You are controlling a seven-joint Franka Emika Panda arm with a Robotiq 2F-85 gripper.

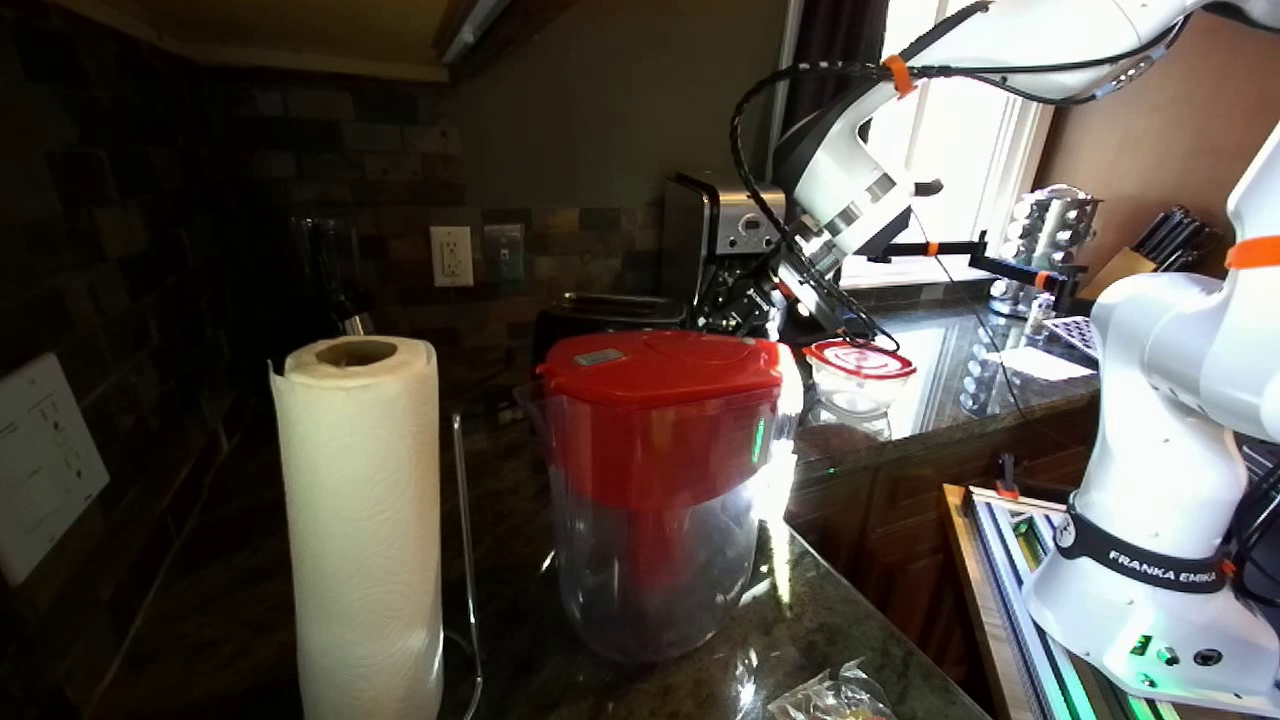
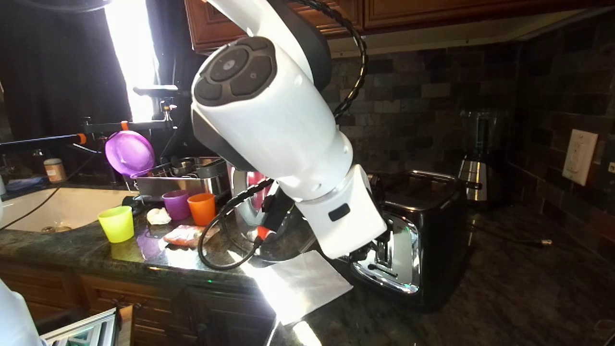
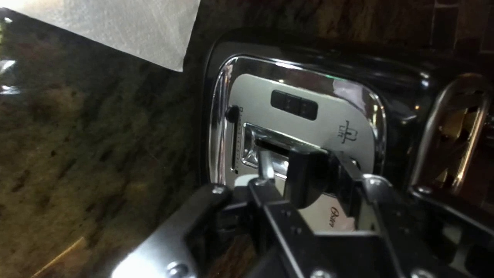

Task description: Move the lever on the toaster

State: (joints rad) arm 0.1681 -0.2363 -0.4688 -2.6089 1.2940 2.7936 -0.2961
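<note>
The toaster is a glossy black box with a silver control panel. In the wrist view the toaster (image 3: 401, 83) shows its panel end and one slot. In an exterior view the toaster (image 2: 444, 254) stands right of my wrist. It also shows as a dark top (image 1: 610, 312), partly hidden behind the red pitcher. The lever (image 3: 307, 177) is a black knob at the slot end nearer the toaster's top. My gripper (image 3: 301, 162) is open, one finger on each side of the lever. A gap shows at the left finger; the right finger is close, contact unclear.
A white paper sheet (image 2: 307, 286) lies beside the toaster. A red-lidded pitcher (image 1: 655, 450) and paper towel roll (image 1: 362, 530) stand in front of it. A coffee maker (image 1: 742, 225) and blender (image 2: 480, 175) stand near. Cups (image 2: 202, 210) stand by the sink.
</note>
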